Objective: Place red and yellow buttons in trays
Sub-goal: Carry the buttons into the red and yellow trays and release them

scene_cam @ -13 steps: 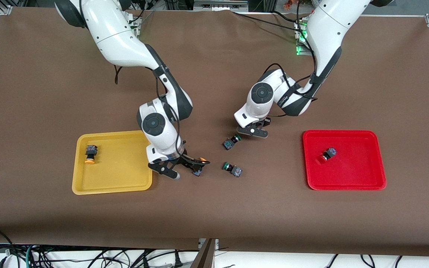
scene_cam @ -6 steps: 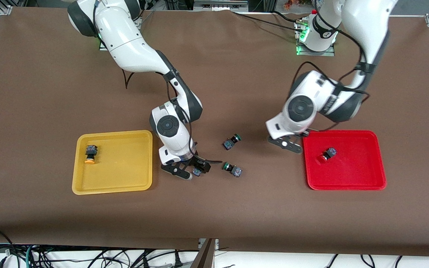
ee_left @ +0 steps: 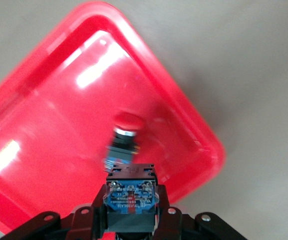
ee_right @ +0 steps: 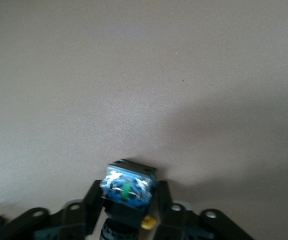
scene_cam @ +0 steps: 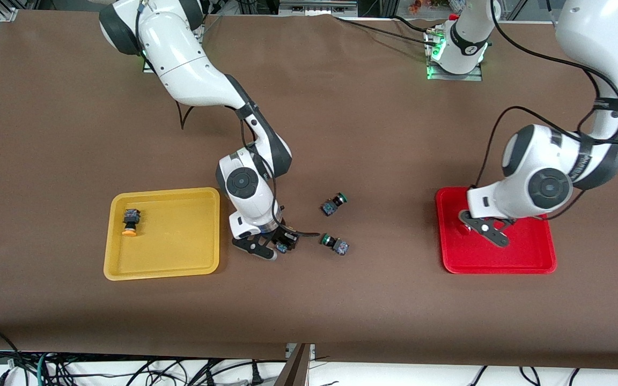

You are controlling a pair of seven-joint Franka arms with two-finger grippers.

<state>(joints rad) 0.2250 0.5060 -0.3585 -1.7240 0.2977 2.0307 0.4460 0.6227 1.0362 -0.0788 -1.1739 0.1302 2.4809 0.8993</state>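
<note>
The left gripper (ee_left: 132, 220) clamps a button (ee_left: 131, 197) over the red tray (scene_cam: 523, 260) (another red-capped button (ee_left: 124, 137) lies below). The right gripper (scene_cam: 276, 247) is closing on a yellow-capped button (ee_right: 128, 192) at the table, beside the yellow tray (scene_cam: 180, 268).

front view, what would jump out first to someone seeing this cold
The two bright trays stand out: the yellow tray toward the right arm's end, holding one yellow button, and the red tray toward the left arm's end. The left gripper is over the red tray, shut on a red button. The right gripper is down on the table beside the yellow tray, closing on a second yellow button.
</note>
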